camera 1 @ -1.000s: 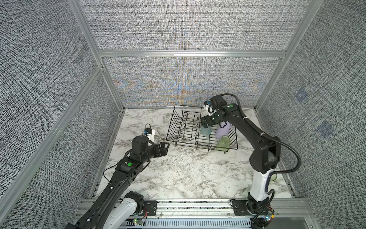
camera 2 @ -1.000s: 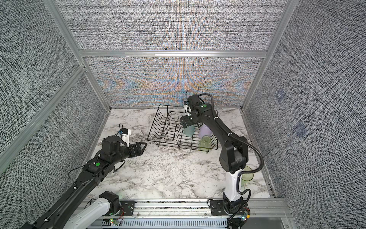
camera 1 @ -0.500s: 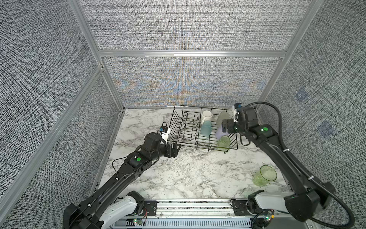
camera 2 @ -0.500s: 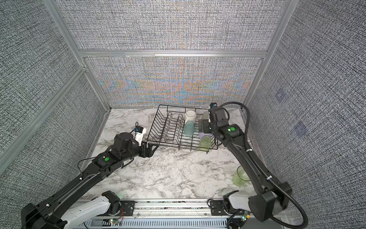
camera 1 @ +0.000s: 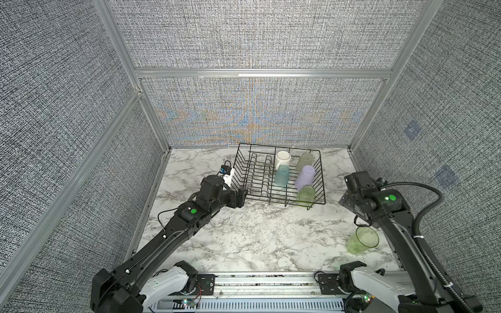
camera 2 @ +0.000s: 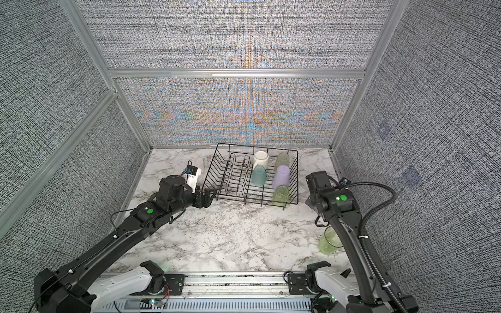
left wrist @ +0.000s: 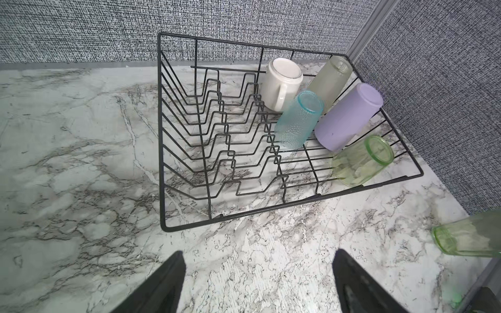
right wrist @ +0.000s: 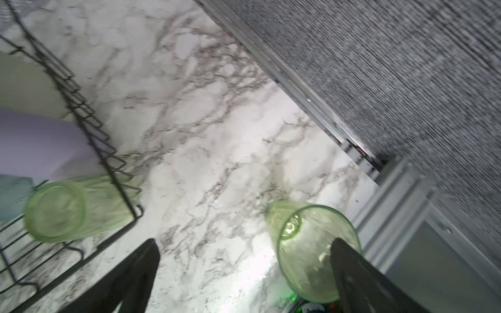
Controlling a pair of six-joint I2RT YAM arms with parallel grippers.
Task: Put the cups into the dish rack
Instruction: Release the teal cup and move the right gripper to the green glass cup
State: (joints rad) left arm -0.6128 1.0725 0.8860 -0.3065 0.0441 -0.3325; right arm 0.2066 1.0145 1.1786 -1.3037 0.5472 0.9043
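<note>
Five cups (camera 1: 282, 176) are already lying in the dish rack (left wrist: 161, 135); last green tumbler (camera 1: 363, 240) is standing upright on the tabletop (camera 1: 244, 238). Your right fingers (right wrist: 141, 271) are hanging wide open nr it, left fingers (left wrist: 162, 284) open too by rack. Next you are needing to centre & close.

The left arm reaches low and forward from its base, the left hand (camera 1: 242, 195) held level with its fingers (left wrist: 165, 281) spread wide and empty. The right arm slants up from its base, wrist bent over; the right hand (right wrist: 244, 273) points downward, jaws fully apart, gripping nothing.
</note>
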